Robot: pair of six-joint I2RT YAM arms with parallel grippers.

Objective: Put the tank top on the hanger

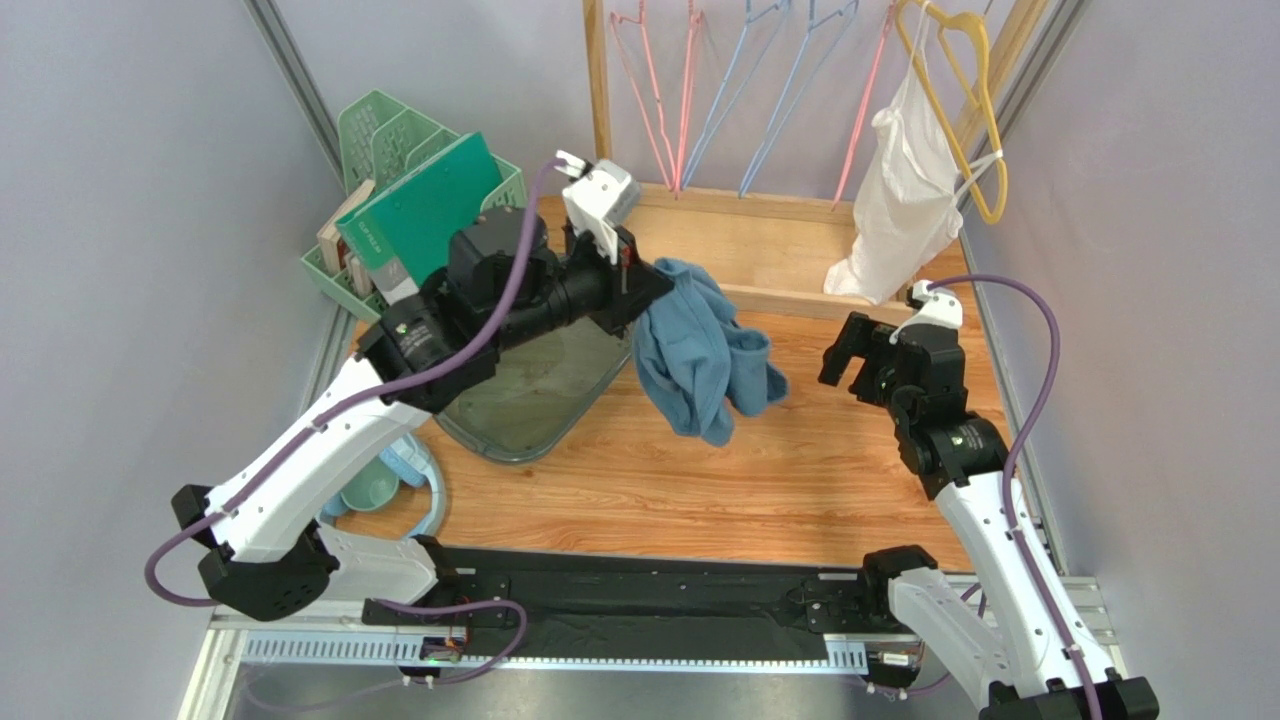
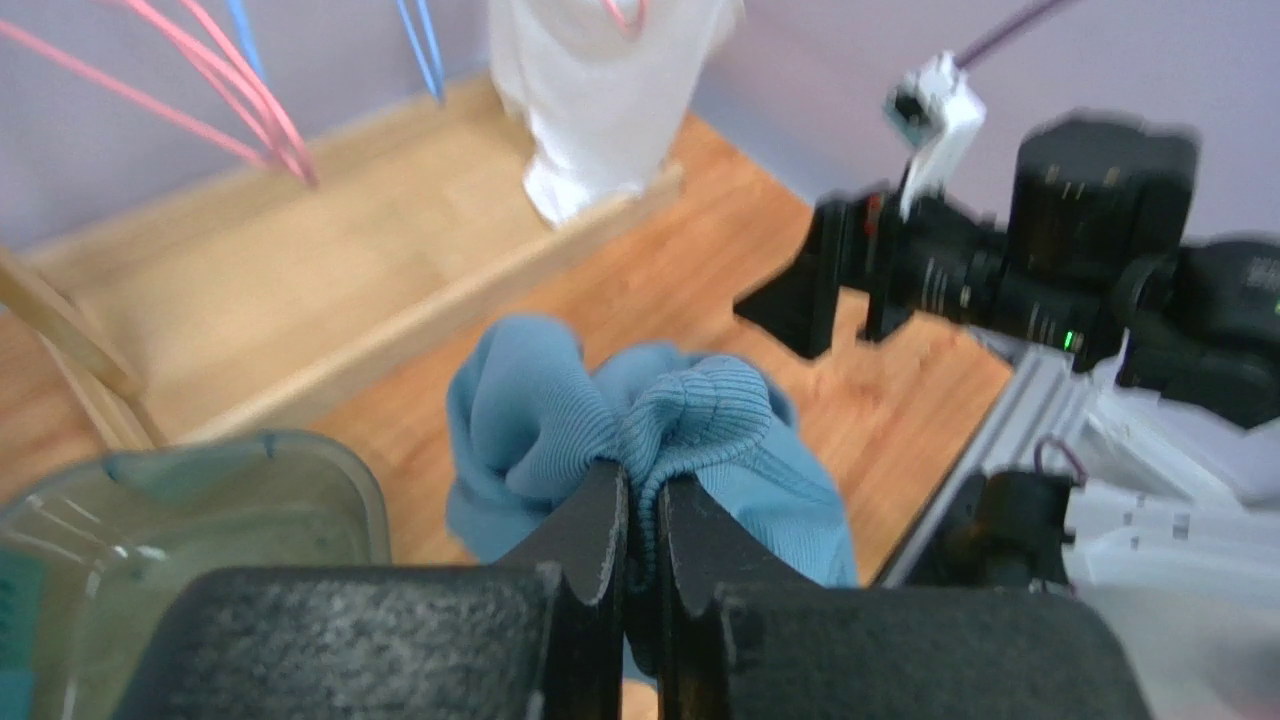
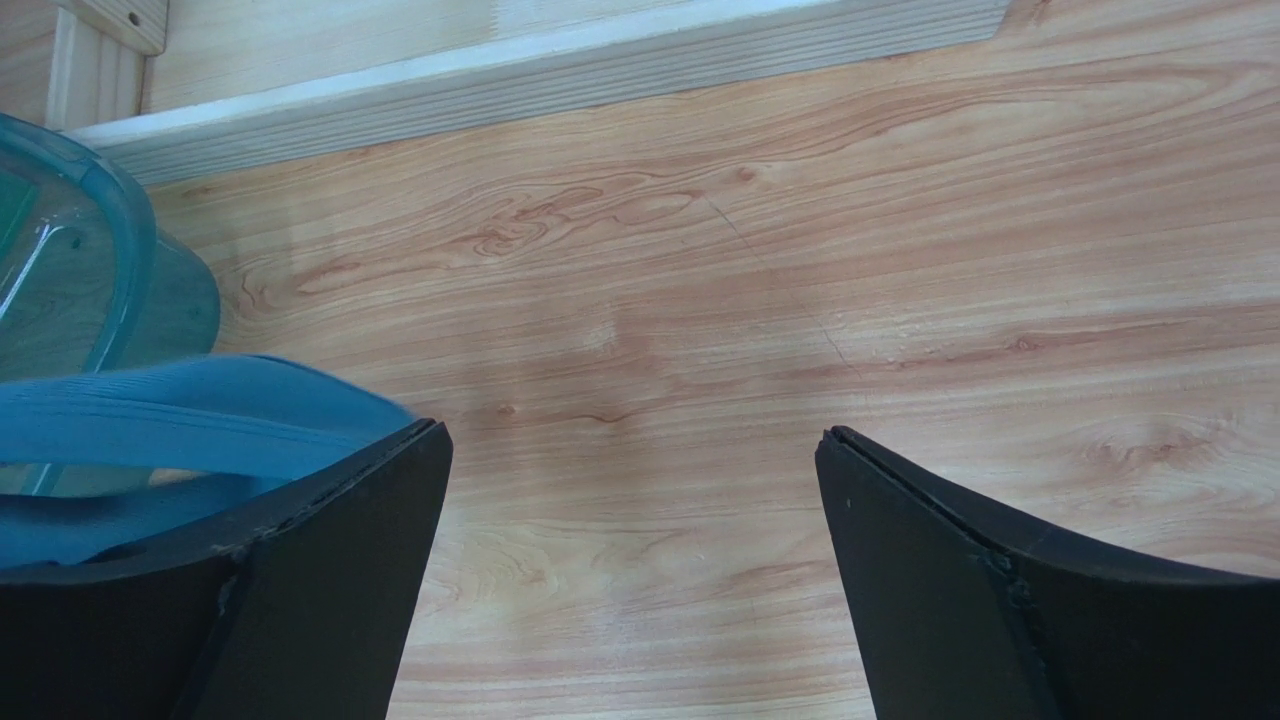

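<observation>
The blue-teal tank top (image 1: 699, 360) hangs bunched from my left gripper (image 1: 657, 278), above the wooden table. In the left wrist view the jaws (image 2: 643, 488) are shut on a ribbed fold of the tank top (image 2: 526, 420). My right gripper (image 1: 845, 353) is open and empty, just right of the hanging cloth. In the right wrist view it (image 3: 631, 450) shows bare wood between its fingers, with the tank top's edge (image 3: 150, 420) at the left. Thin pink hangers (image 1: 657, 90) hang on the back rack; they also show in the left wrist view (image 2: 226, 90).
A white garment (image 1: 909, 180) hangs on a yellow hanger (image 1: 977, 120) at the back right. Light-blue hangers (image 1: 751, 75) hang between the pink ones. A clear tub (image 1: 534, 398) lies under the left arm. A green basket (image 1: 398, 180) stands at the back left.
</observation>
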